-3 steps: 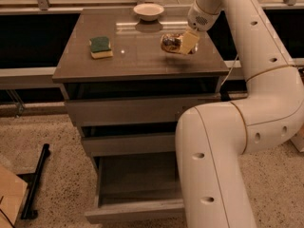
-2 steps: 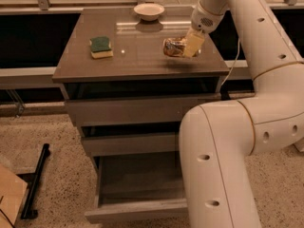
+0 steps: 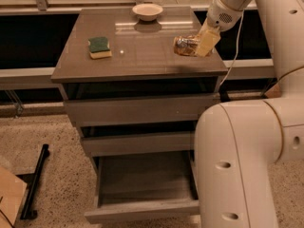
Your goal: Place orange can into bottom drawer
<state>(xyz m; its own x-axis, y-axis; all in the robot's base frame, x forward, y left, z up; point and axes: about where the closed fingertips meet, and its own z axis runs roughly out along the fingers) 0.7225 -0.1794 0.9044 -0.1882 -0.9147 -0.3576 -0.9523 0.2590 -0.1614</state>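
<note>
The orange can point(image 3: 184, 45) is held on its side over the right end of the cabinet top point(image 3: 142, 51), in the air clear of the surface. My gripper point(image 3: 198, 46) comes down from the upper right and is closed on the can's right end, with one cream finger point(image 3: 208, 42) in front of it. The bottom drawer point(image 3: 142, 182) is pulled out below the cabinet, and its tray shows nothing inside. The two upper drawers point(image 3: 137, 109) are shut or nearly shut.
A green-and-yellow sponge point(image 3: 99, 47) lies on the left of the top. A cream bowl point(image 3: 147, 11) stands at the back. My white arm point(image 3: 247, 160) fills the right foreground beside the open drawer. A black bar point(image 3: 35, 182) and cardboard point(image 3: 9, 198) lie on the floor at left.
The gripper and the orange can have shifted to the right together, toward the right edge of the cabinet top. The sponge and the bowl have not moved.
</note>
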